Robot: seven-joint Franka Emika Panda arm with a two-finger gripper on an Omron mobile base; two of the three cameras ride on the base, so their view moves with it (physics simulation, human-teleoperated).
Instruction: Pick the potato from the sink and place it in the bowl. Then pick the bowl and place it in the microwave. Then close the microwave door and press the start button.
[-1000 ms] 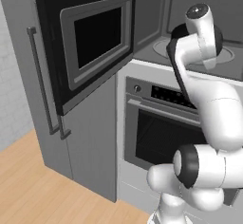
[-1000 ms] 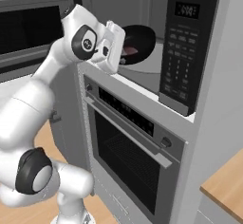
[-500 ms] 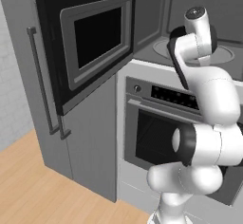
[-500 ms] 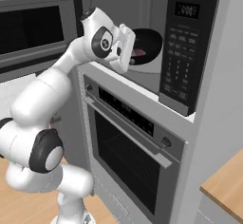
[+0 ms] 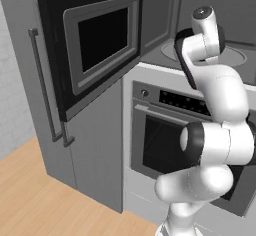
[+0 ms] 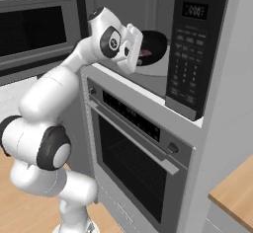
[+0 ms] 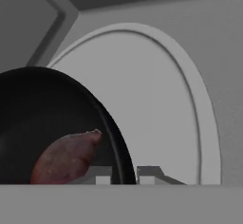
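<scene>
The claw [image 7: 124, 172] pinches the rim of the bowl [image 7: 28, 118] between its narrow-set tips, holding it inside the microwave [image 6: 197, 54] above the turntable [image 7: 156, 104]. The potato [image 7: 66, 155] lies in the bowl, just beside the tips.

Flat, even rendered light, soft shadows, no glare, slightly coarse pixels.

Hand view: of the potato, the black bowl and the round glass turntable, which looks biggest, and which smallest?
1. Turntable, the widest shape here.
2. Bowl, cut off by the picture's edge and nearer the camera, so its rank against the turntable is unsure.
3. Potato, clearly smallest, lying inside the bowl.
</scene>
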